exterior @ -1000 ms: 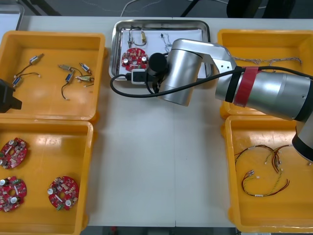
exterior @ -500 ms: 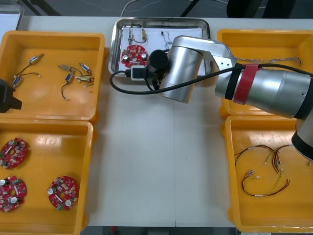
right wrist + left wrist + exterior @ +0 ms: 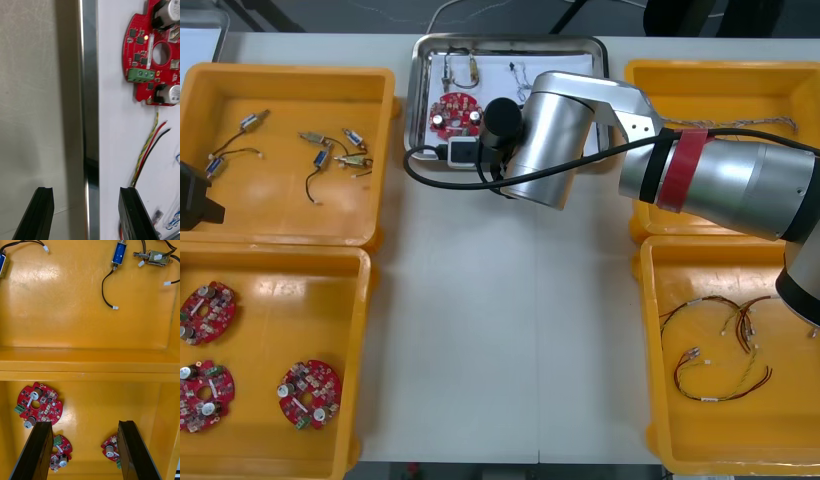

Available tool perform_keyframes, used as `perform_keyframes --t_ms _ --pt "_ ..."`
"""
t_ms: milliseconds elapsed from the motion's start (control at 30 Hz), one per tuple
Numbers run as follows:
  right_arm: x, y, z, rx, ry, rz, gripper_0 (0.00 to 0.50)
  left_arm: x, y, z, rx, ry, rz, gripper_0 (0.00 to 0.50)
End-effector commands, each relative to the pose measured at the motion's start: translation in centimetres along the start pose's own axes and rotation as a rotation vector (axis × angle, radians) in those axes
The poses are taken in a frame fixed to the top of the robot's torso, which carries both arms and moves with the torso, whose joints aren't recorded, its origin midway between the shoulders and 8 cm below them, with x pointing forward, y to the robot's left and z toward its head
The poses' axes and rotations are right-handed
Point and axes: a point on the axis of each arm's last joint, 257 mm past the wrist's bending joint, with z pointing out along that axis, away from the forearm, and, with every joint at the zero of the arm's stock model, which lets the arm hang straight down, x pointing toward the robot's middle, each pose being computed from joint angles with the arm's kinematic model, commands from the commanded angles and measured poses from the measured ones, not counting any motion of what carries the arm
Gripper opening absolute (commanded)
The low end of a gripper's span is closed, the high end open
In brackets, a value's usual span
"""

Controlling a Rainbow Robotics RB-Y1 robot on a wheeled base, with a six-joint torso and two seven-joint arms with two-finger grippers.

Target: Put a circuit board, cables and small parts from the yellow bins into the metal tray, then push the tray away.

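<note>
The metal tray (image 3: pixel 420 70), white inside, lies at the table's far middle. It holds a round red circuit board (image 3: pixel 455 113), small metal parts (image 3: pixel 460 70) and a thin cable. My right arm (image 3: pixel 545 140) reaches over the tray's near edge. In the right wrist view my right gripper (image 3: pixel 88 215) is open. Its fingers (image 3: pixel 43 213) straddle the tray's rim (image 3: pixel 90 112), one outside over the table, one inside. Beyond the inner finger lie a red, yellow and black cable (image 3: pixel 150 150) and the circuit board (image 3: pixel 153 56). My left gripper (image 3: pixel 84 453) hangs open over the left bins, holding nothing.
Four yellow bins flank the tray. The far left bin (image 3: pixel 285 150) has small metal parts, the near left bin (image 3: pixel 270 350) three circuit boards. The far right bin (image 3: pixel 720 90) holds a thin cable, the near right bin (image 3: pixel 730 400) red and yellow cables (image 3: pixel 720 345). Bare table lies between the bins.
The tray has slid a little farther from me, and my right gripper has opened. The left arm has stayed put.
</note>
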Motion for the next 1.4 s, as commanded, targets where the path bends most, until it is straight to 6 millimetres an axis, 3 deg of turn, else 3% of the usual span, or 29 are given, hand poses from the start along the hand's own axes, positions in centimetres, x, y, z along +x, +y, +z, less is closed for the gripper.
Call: perform_keyframes --t_ms 33,267,567,933,1167,1400 --pt "-3.0 -1.8 -3.2 0.014 -0.018 -0.047 0.5 0.4 0.4 -0.2 -0.03 -0.001 -0.065 0.5" --pt "-2.5 -0.4 -6.0 -0.074 0.025 -0.001 0.5 0.4 0.4 -0.2 -0.03 -0.001 -0.065 0.5" --pt "-0.9 1.8 -9.9 -0.246 0.075 0.258 0.5 0.4 0.4 -0.2 -0.03 -0.001 -0.065 0.5" --pt "4.4 3.7 -14.8 -0.364 0.168 0.645 0.5 0.4 0.4 -0.2 -0.03 -0.001 -0.065 0.5" --pt "8.9 4.2 -17.5 -0.334 0.238 0.861 0.5 0.4 0.4 -0.2 -0.03 -0.001 -0.065 0.5" --pt "12.4 4.7 -19.0 -0.294 0.276 1.07 0.5 0.4 0.4 -0.2 -0.03 -0.001 -0.065 0.5"
